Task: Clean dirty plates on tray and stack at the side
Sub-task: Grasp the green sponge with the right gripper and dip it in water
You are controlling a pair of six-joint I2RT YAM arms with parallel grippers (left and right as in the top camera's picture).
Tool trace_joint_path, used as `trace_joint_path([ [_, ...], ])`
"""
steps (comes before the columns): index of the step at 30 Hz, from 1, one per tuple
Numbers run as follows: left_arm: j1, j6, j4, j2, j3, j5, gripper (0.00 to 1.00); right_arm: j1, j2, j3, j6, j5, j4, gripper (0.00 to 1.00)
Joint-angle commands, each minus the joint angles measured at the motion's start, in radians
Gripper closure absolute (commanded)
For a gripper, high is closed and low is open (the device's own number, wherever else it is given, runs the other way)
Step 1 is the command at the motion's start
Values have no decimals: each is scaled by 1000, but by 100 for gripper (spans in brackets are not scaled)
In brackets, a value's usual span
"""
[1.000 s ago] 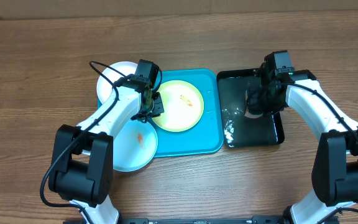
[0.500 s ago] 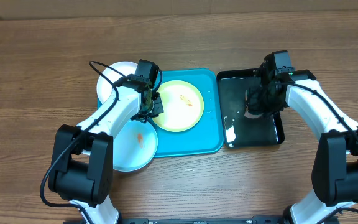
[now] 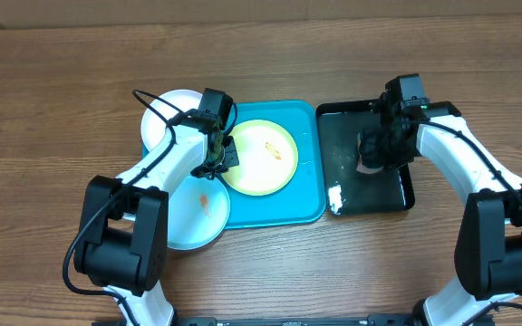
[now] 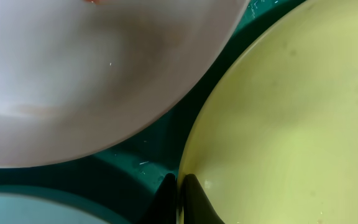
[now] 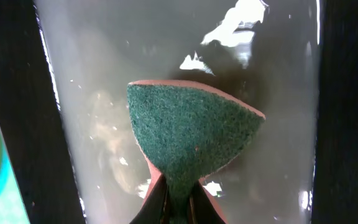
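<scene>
Dirty plates [image 3: 243, 177] are counted at 3. Nearest, the light blue plate [image 3: 188, 226], smeared orange, lies at the near-left corner of the tray [image 3: 279, 208]. Beyond it, the yellow-green plate [image 3: 270, 167] rests in the tray, its left rim pinched by the closed left gripper [image 4: 180, 186]. The right gripper [image 5: 176, 199] is clamped on a green sponge [image 5: 191, 134] over the wet black tray [image 3: 397, 195]. Farthest, the white plate [image 3: 166, 113] sits at the far-left corner of the tray. Risk noted: so thin a rim hold may slip under lifting, and the adjacent light blue plate may be struck.
</scene>
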Motion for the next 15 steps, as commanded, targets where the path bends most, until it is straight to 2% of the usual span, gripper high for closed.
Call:
trace_joint_path([
  [1,1,44,2,11,-10,-1,96,2,-1,56,0,-8,-32,96],
  [6,1,85,16,11,-10,3,96,2,-1,125,-18,-9,-116,96],
  [15,2,111,59,11,-10,103,96,2,-1,130,-49,-8,-156,96],
])
